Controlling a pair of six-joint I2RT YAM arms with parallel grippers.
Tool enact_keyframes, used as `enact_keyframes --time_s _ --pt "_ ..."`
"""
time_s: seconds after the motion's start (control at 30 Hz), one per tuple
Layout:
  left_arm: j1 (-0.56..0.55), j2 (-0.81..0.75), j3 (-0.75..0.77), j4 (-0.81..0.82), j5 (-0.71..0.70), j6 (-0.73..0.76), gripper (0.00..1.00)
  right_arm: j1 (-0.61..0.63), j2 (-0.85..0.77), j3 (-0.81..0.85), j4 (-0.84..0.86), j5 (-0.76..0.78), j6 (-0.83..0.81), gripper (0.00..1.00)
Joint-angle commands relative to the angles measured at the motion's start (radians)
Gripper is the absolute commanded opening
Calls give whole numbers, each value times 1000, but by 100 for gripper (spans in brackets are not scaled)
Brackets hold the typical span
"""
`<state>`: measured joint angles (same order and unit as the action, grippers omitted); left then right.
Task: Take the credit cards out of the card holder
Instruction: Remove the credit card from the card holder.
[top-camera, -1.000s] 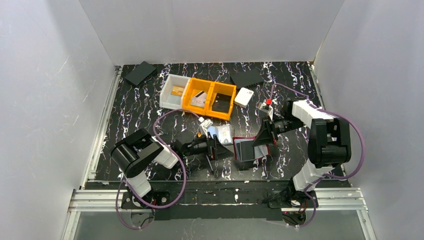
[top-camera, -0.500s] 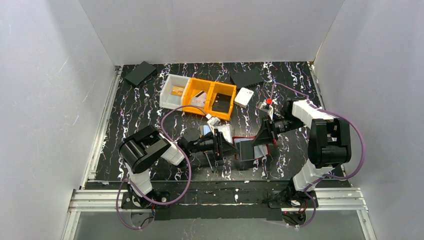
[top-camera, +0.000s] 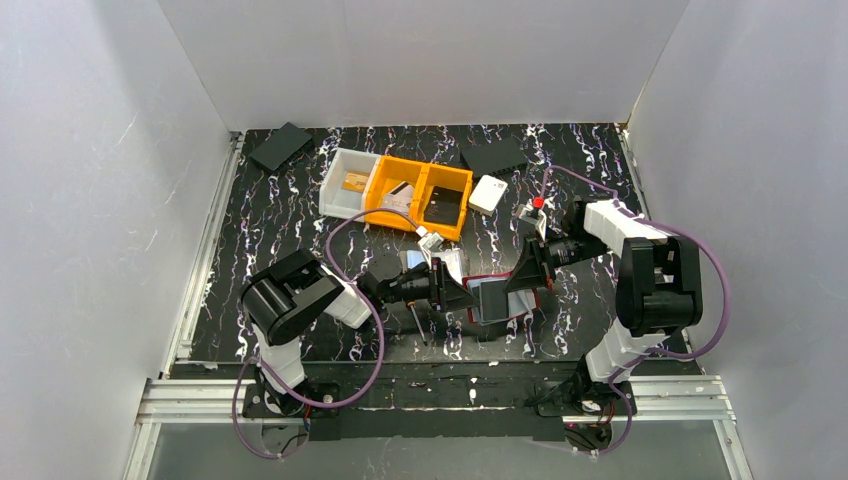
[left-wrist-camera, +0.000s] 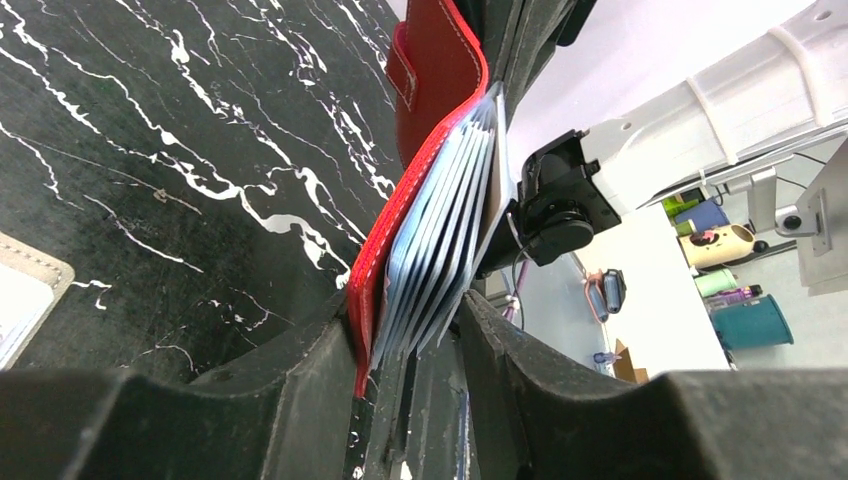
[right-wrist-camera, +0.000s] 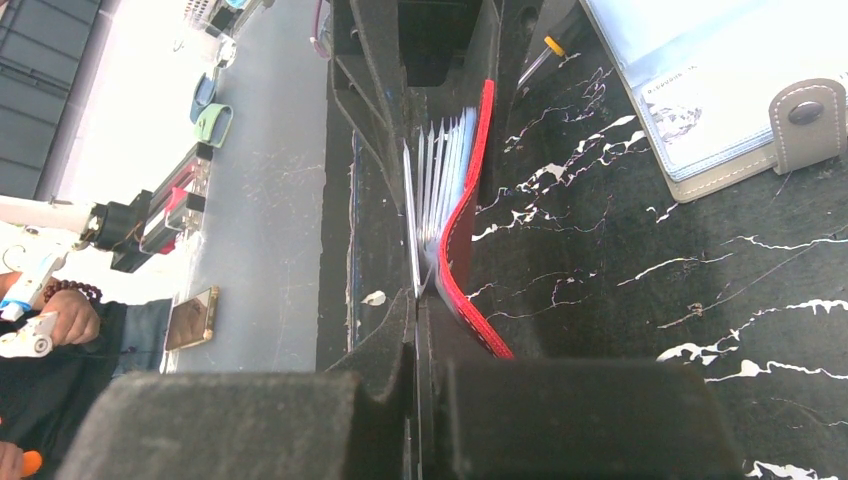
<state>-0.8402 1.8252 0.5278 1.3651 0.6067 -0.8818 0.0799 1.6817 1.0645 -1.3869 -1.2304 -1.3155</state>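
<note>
Card holder (top-camera: 495, 297), the red one, sits mid-table a bit toward the near edge, right btwn the two grippers. Its long axis runs left-right, one end pointing at each arm. The top cam shows a grey-blue face w/ red showing along the far and left edges. Both wrist cams catch it edge-on: red cover (left-wrist-camera: 430, 120) on one side and a fan of thin pale blue leaves (left-wrist-camera: 440, 230) beside it, running lengthwise from one gripper to the other. Can't tell if those are the credit cards themselves or just sleeves, too thin edge-on.

Left gripper (top-camera: 462, 297) is at the holder's left end. Its fingers (left-wrist-camera: 300, 380) sit either side of the cover + leaves stack, both touching it as far as I can see, so it's clamped on the card holder. Right gripper (top-camera: 521, 283) is at the right end, pinched tight w/ one thin whitish leaf (right-wrist-camera: 410, 220) of the holder caught btwn the fingers. The cover curves past just beside them.

Other stuff: an open grey holder (top-camera: 443, 265) w/ a snap tab lies just far-left of the red one. A white bin (top-camera: 330, 195) and orange bins (top-camera: 424, 172) are farther back, and a white rectangle (top-camera: 487, 193) lies on the table right of the bins.
</note>
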Motion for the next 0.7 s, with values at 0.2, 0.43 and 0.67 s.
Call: enact_keyframes --time_s 0.2,0.43,0.67 --pt "-2 11 37 58 70 -12 0 6 -14 32 -34 -36 -1 1" --pt "27 -49 -17 78 103 -13 0 4 0 35 -24 -18 11 1" --pt "65 -106 -62 81 141 -10 0 3 3 38 -23 -17 17 1"
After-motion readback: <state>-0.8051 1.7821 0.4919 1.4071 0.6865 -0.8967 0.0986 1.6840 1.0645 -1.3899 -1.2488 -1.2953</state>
